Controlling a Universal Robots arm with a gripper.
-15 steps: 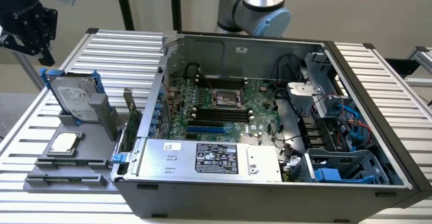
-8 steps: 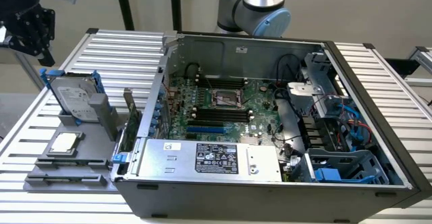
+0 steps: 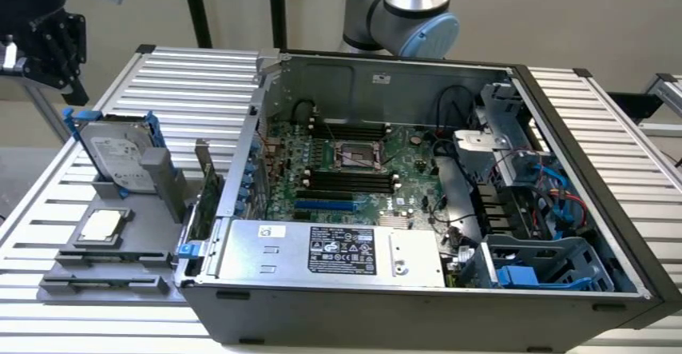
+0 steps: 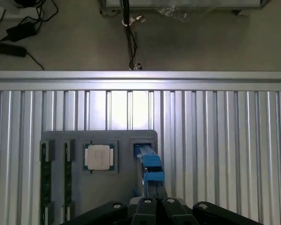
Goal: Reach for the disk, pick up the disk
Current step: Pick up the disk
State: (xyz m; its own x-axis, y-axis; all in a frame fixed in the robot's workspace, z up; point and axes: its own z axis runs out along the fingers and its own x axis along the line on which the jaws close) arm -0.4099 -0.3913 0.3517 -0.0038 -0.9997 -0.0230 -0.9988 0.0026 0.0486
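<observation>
End effector (image 4: 158,202) fingers together, empty; we put the disk (image 3: 115,153) at its 5 o'clock in exterior view, apart, upright in grey holder (image 3: 149,220).

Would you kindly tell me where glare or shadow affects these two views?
Wrist view: strong glare on the ribbed table between the grey tray and the table's edge, the disk evenly lit. Exterior view: soft, even light, mild shadow inside the computer case.

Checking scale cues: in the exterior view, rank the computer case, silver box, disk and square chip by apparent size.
Largest to smallest:
1. computer case
2. silver box with black label
3. disk
4. square chip
No two look alike in size.
</observation>
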